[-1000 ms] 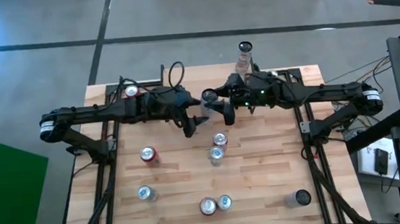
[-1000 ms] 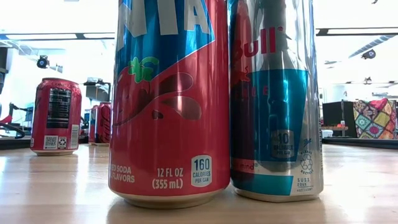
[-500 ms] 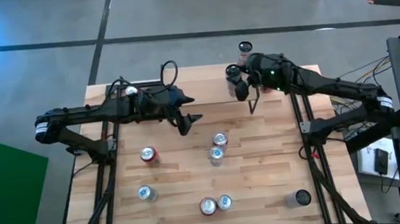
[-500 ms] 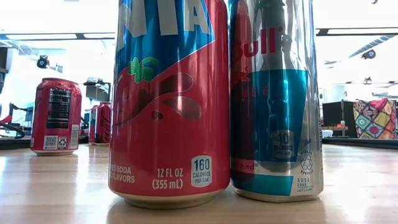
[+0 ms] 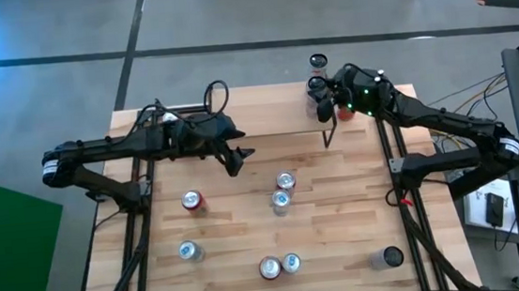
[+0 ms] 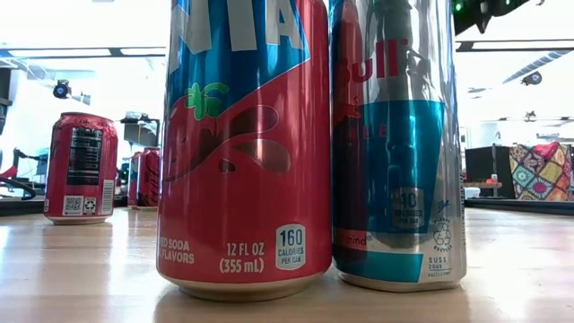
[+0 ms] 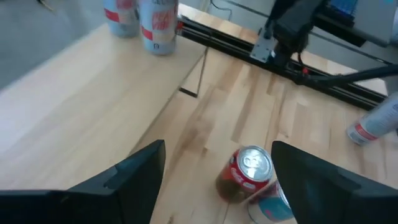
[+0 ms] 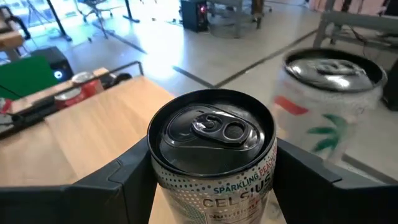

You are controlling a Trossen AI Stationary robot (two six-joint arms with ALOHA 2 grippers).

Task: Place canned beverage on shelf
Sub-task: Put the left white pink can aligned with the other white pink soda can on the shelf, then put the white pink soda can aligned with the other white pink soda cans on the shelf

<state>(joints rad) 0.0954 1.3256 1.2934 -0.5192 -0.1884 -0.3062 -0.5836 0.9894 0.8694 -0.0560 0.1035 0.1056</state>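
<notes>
My right gripper [image 5: 317,95] is shut on a silver Celsius can [image 8: 211,149] over the far right end of the shelf [image 5: 275,111]. The shelf is a light plank on thin black legs [image 5: 327,137]. A white can with green and red print [image 8: 323,93] stands just beyond the held one and shows in the high view [image 5: 316,62]. My left gripper [image 5: 239,157] is open and empty over the middle of the table. In its wrist view [image 7: 217,180] a red can [image 7: 250,167] stands below it. My right gripper pinches the can's wall just under the top rim [image 8: 163,171] between its two fingers [image 8: 118,183], one on each side. The fingers come from the table's right side, slanting down. The can is upright. Whether its base rests on the shelf, I cannot tell.
Several cans stand on the slatted tabletop: two in the middle [image 5: 283,190], a red one at the left [image 5: 192,201], a silver one [image 5: 190,251], a pair near the front edge [image 5: 279,266] and a dark one at the front right [image 5: 392,257]. The front pair fills the low view [image 6: 238,144].
My right gripper has carried the can from the middle of the table toward the far right, up to the shelf's right end beside the white can. My left gripper has drawn back a little toward the table's left edge and stays open.
</notes>
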